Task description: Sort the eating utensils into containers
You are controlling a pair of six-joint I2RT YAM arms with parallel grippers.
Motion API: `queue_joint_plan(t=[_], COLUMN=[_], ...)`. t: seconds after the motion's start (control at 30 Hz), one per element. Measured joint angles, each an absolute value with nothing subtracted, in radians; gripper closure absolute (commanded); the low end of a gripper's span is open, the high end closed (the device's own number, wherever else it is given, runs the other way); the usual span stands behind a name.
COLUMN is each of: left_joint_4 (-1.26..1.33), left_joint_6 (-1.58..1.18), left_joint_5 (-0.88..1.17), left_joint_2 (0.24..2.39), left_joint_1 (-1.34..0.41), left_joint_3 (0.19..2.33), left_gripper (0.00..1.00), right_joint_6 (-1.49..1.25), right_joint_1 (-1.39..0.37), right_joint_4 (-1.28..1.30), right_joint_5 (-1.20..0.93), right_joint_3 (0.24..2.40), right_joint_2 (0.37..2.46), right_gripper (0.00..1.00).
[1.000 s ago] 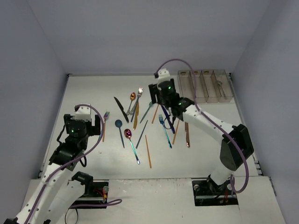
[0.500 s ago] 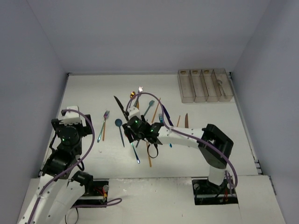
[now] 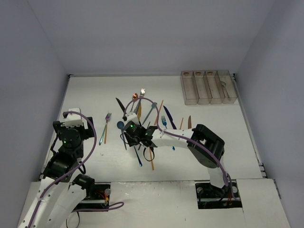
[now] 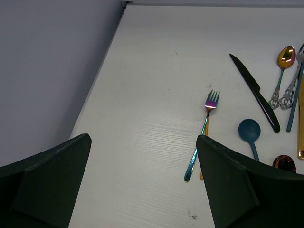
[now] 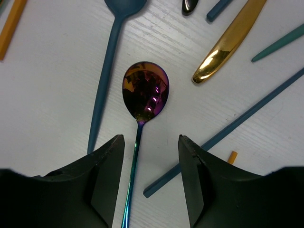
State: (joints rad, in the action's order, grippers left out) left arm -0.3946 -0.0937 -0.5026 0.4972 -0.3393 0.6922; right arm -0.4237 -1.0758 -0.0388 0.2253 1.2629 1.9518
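Note:
The eating utensils lie scattered mid-table. My right gripper [image 3: 135,137] [image 5: 151,156] is open and low over an iridescent purple spoon [image 5: 146,92]; the spoon's teal handle [image 3: 138,156] runs between the fingers, closer to the left one [image 5: 102,175]. Around it lie a blue spoon [image 5: 113,45], a gold handle [image 5: 232,40] and a dark blue stick [image 5: 237,123]. My left gripper [image 3: 85,124] [image 4: 142,180] is open and empty over bare table, left of an iridescent fork [image 4: 205,128] [image 3: 105,124]. The containers [image 3: 209,88], four clear bins, stand at the back right.
A black knife [image 4: 256,92] [image 3: 121,107], a copper spoon [image 4: 286,57], a blue fork [image 3: 165,124], a copper knife [image 3: 189,122] and an orange chopstick [image 3: 151,159] lie around. A silver spoon [image 3: 223,87] is in the rightmost bin. The left wall [image 4: 47,71] is close to my left gripper.
My right arm swung from the back middle down and left to the iridescent spoon, then settled slightly further left over it. My left arm shifted slightly to the left.

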Motion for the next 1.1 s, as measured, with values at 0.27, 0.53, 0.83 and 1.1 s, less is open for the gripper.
queue_joint_plan(t=[0.27, 0.53, 0.83, 1.1], left_joint_4=[-0.395, -0.396, -0.396, -0.396], left_joint_6=[-0.094, -0.094, -0.097, -0.098], left_joint_5=[-0.498, -0.498, -0.498, -0.498], left_joint_2=[0.513, 0.529, 0.531, 0.533], left_joint_1=[-0.339, -0.339, -0.339, -0.339], left_joint_3=[0.692, 0.692, 0.692, 0.692], left_gripper=[0.09, 0.09, 0.09, 0.09], right_joint_6=[-0.423, -0.427, -0.427, -0.421], right_joint_1=[-1.084, -1.105, -1.114, -1.103], right_joint_4=[-0.028, 0.038, 0.081, 0.079], right_joint_5=[0.224, 0.227, 0.209, 0.176], right_joint_3=[1.293, 1.325, 1.370, 1.398], right_joint_2=[2.002, 2.026, 2.051, 2.070], right_gripper=[0.61, 0.66, 0.82, 1.00])
